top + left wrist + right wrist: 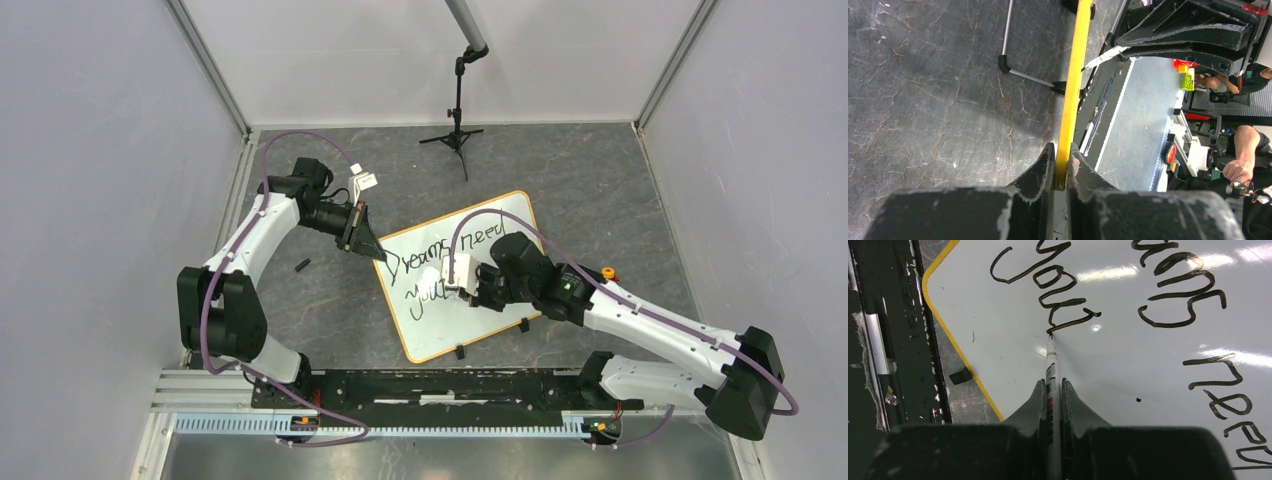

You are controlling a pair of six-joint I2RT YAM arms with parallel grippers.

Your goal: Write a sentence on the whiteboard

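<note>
The dark grey marbled tabletop (600, 190) carries the large white rectangular whiteboard (440, 338) with its thin yellow-orange rim, lying askew at centre. My left gripper (1062, 150) pinches that rim at the far-left corner. My right gripper (1051, 386) is clamped on a slim white marker (1050, 362), whose tip seems to touch the black handwritten sentence (415, 265) at the last stroke of "your".

whiteboard (445, 335): flat on mid worktop (330, 320), skewed, in front of tripod (457, 135)
sentence (430, 262): on whiteboard, two lines, far half
left jaws: clamped on whiteboard's far-left edge
right jaws: over whiteboard middle, gripping marker (1051, 365)
marker tip: touching whiteboard at end of second line
small loose piece (302, 265): on worktop, left of whiteboard, apart
</note>
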